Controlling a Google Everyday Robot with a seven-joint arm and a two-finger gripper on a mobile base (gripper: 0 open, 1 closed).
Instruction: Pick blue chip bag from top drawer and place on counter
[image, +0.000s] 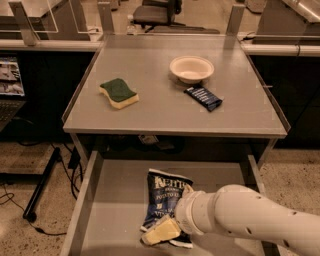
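I had the arm (255, 217) coming in from about 4 o'clock, its thick cream forearm running leftward and slightly upward across the bottom of the view. The ribbed wrist collar (191, 214) sat near 6 o'clock, just right of centre. Beyond it the tool (160, 231) pointed toward 8 o'clock, low by the bottom edge, its pale tip angled downward. Small dark holes dotted the forearm's lower side.

Blue chip bag (165, 197) in top drawer (112, 202), pincer (161, 231) at its near end
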